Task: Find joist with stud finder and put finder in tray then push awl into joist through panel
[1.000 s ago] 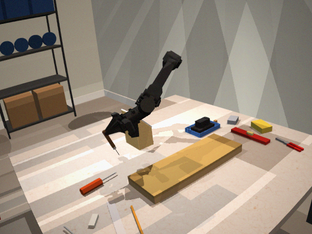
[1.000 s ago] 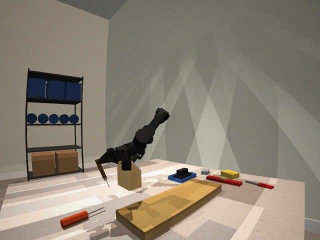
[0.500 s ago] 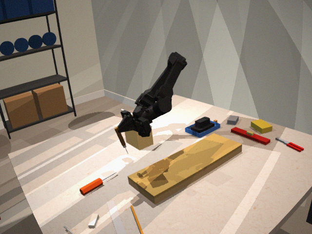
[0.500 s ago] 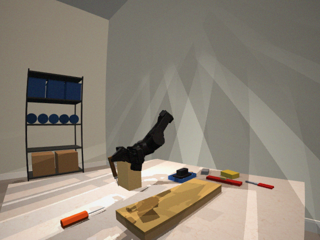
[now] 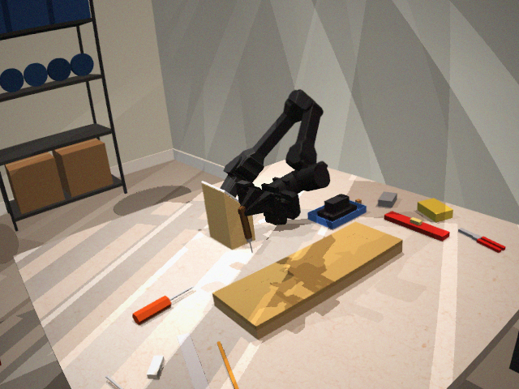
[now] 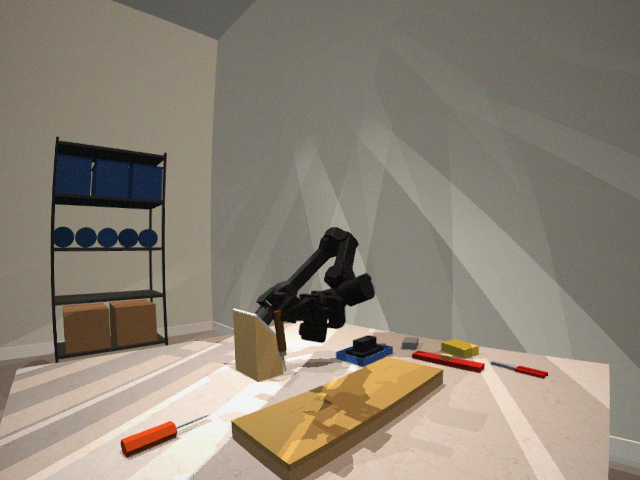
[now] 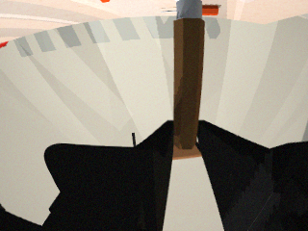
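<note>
My gripper [image 5: 242,207] [image 6: 278,314] [image 7: 185,126] is shut on the brown handle of the awl [image 5: 246,226] [image 6: 280,334] [image 7: 188,82]. The awl points down, slightly tilted, in front of the wooden block and behind the panel's left half in the top and exterior views. Its tip is clear of the panel. The floor panel [image 5: 360,246] [image 6: 408,373] is a long tan board lying on the table, partly in the arm's shadow. The black stud finder [image 5: 336,203] [image 6: 364,343] sits in the blue tray [image 5: 332,224] [image 6: 381,354] beyond the panel. The joist is hidden.
A wooden block [image 5: 220,220] [image 6: 247,346] with a slanted top stands close beside the awl. An orange screwdriver [image 5: 152,309] [image 6: 149,438] lies left of the panel. A red level [image 5: 431,232] [image 6: 465,363], yellow block [image 5: 435,209] [image 6: 459,348] and red-handled tool [image 5: 490,243] [image 6: 531,371] lie right.
</note>
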Tool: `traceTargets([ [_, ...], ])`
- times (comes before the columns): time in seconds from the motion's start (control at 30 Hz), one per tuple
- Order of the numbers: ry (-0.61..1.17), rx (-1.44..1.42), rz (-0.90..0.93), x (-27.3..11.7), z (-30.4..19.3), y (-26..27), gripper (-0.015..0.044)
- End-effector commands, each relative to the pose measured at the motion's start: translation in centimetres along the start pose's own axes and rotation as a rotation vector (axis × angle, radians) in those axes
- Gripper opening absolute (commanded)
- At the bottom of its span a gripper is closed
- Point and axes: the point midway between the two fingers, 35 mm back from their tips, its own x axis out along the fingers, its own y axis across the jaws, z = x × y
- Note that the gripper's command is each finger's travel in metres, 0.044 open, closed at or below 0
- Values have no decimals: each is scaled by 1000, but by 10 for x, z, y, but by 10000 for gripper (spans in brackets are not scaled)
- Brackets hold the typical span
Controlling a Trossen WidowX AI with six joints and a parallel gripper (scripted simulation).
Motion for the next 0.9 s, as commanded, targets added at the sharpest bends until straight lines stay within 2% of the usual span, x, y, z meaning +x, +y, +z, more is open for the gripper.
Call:
traceTargets([
  [0.0,26,-8,-74,-29,2,-20,0],
  [0.43,79,-31,-265,-113,18,-58,0],
  [0.87,100,-30,-464,-202,34,-73,0],
])
